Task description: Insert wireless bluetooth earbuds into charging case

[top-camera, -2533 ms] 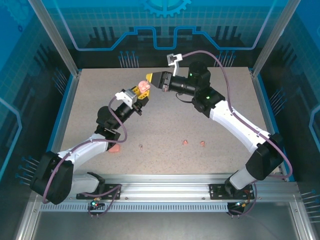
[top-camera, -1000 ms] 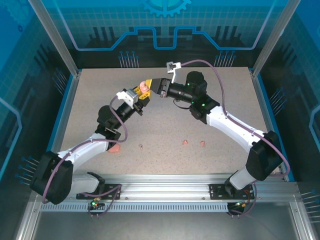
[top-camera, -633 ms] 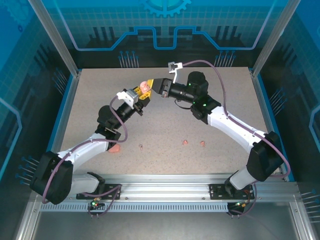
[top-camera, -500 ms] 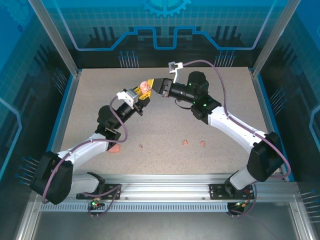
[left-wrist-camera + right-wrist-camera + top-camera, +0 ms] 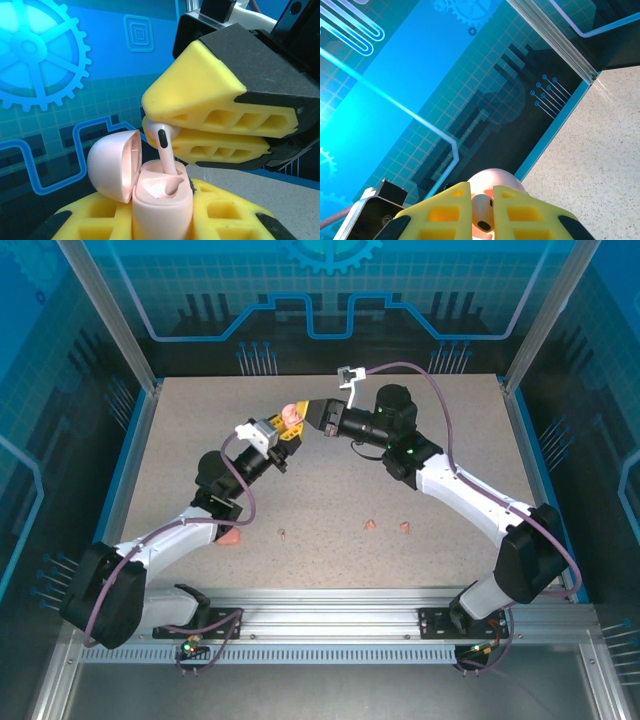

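My left gripper point(image 5: 282, 436) is shut on a pale pink charging case point(image 5: 290, 416), held upright above the table's back middle with its lid point(image 5: 112, 165) swung open. In the left wrist view the case body point(image 5: 160, 205) sits between the yellow pads point(image 5: 85, 225). My right gripper point(image 5: 308, 416) is shut on a pale pinkish-white earbud point(image 5: 163, 142). The earbud's stem reaches down into the case's far socket. In the right wrist view the earbud point(image 5: 483, 216) is pinched between the yellow fingers point(image 5: 440, 215), with the lid point(image 5: 496, 179) behind it.
Two pink earbuds point(image 5: 370, 524) point(image 5: 405, 528) and a tiny pale piece point(image 5: 283, 533) lie on the speckled table point(image 5: 330, 490) near the front. A second pink case point(image 5: 229, 537) peeks out from under the left forearm. Blue walls ring the table.
The right gripper has moved down a little, close to the case in the left gripper. Over the last second both arms have hardly moved.
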Motion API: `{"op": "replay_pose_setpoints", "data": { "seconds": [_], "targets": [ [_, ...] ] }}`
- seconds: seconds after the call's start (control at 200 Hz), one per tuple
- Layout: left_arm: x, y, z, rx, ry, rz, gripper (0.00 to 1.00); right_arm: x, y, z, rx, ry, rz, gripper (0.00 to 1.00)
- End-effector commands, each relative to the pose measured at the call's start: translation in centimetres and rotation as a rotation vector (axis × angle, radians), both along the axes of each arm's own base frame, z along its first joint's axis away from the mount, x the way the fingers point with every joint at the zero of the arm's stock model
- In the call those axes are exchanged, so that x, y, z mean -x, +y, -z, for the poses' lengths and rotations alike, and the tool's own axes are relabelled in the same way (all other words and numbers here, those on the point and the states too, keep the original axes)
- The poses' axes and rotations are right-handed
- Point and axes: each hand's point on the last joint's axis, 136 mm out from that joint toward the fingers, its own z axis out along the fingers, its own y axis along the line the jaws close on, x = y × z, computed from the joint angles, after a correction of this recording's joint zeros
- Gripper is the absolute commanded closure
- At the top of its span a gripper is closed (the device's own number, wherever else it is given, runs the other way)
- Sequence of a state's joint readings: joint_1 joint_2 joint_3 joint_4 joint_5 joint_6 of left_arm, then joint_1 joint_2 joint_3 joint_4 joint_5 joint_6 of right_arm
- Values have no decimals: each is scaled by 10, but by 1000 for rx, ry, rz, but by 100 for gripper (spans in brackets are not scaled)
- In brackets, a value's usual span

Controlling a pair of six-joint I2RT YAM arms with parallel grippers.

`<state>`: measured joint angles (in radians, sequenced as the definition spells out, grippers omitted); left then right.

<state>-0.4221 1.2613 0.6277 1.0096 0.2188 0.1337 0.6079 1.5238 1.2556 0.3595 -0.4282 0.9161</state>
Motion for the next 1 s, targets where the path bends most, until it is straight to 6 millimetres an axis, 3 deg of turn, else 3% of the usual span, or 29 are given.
{"op": "replay_pose_setpoints", "data": {
  "seconds": [0.0,0.28,0.69,0.85,0.995],
  "targets": [
    [12,2,-41,43,-117,10,100,5,-6,13,45,20,3,87],
    [13,3,-40,43,-112,13,100,4,-15,23,125,28,43,82],
    [17,1,-33,46,-81,37,100,-8,-2,6,151,8,31,75],
    [18,3,-28,49,-66,35,100,-11,-1,0,157,-6,37,52],
    [19,4,-22,49,-52,31,100,-5,-13,-13,152,-32,61,31]
  ]
}}
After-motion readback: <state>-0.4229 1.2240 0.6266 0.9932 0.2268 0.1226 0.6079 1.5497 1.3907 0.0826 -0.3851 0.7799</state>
